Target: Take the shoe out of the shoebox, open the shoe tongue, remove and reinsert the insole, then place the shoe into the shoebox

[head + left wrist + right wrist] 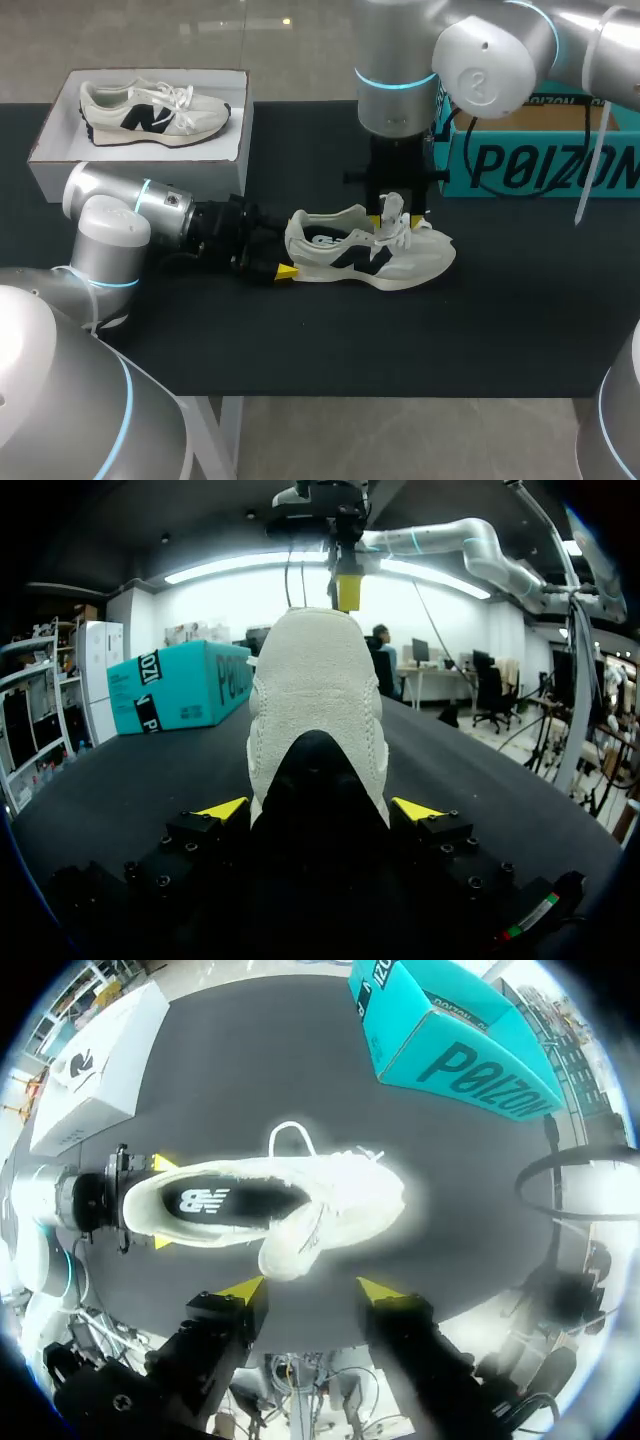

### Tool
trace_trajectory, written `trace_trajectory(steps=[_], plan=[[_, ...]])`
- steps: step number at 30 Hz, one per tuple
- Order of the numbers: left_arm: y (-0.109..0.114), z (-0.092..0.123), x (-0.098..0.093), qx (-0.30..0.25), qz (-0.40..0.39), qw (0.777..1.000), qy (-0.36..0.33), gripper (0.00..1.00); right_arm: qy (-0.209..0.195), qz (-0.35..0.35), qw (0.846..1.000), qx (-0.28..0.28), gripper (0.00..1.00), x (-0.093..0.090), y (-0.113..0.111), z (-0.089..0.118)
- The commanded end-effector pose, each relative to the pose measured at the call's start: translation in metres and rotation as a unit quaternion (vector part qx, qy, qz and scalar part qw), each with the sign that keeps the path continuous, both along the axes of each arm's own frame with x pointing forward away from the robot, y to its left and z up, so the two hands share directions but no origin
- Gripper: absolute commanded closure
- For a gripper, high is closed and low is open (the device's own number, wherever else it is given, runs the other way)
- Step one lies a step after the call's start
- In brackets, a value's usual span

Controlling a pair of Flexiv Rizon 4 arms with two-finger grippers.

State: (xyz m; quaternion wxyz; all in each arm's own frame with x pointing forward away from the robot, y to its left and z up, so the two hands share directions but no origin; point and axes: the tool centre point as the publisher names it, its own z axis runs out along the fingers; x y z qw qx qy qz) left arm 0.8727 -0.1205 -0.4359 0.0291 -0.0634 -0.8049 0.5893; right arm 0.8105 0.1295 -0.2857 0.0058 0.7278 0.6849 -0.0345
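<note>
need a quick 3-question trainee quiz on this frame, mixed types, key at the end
1. True or false: the right gripper is shut on the shoe on the table.
2. The left gripper is shut on the shoe's: A toe, B heel, C laces.
3. Short answer: what lies in the white shoebox?
Key: 1 false, its fingers stand open above the shoe; 2 B; 3 a second shoe.
</note>
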Motion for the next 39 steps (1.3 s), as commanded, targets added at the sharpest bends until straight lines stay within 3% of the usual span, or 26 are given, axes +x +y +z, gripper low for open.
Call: trace_trajectory(steps=[1,3,5,6,7,34,39], plan=[[-0.001,0.000,0.000,0.002,0.000,1.000,0.000,1.00,0.016,0.106,0.993,0.042,0.00,-0.018,0.007,0.018],[-0.001,0.000,0.000,0.002,0.000,1.000,0.000,1.00,0.024,0.179,0.983,0.020,0.00,-0.025,0.017,0.022],[-0.001,0.000,0.000,0.002,0.000,1.000,0.000,1.00,0.071,0.333,0.940,0.018,0.00,-0.038,0.033,0.020],[-0.001,0.000,0.000,0.002,0.000,1.000,0.000,1.00,0.091,0.364,0.927,0.028,0.00,-0.039,0.035,0.018],[-0.001,0.000,0.000,0.002,0.000,1.000,0.000,1.00,0.079,0.370,0.924,0.045,0.00,-0.042,0.039,0.022],[-0.001,0.000,0.000,0.002,0.000,1.000,0.000,1.00,0.079,0.370,0.924,0.045,0.00,-0.042,0.039,0.022],[-0.001,0.000,0.000,0.002,0.000,1.000,0.000,1.00,0.031,0.394,0.917,0.047,0.00,-0.043,0.059,0.031]])
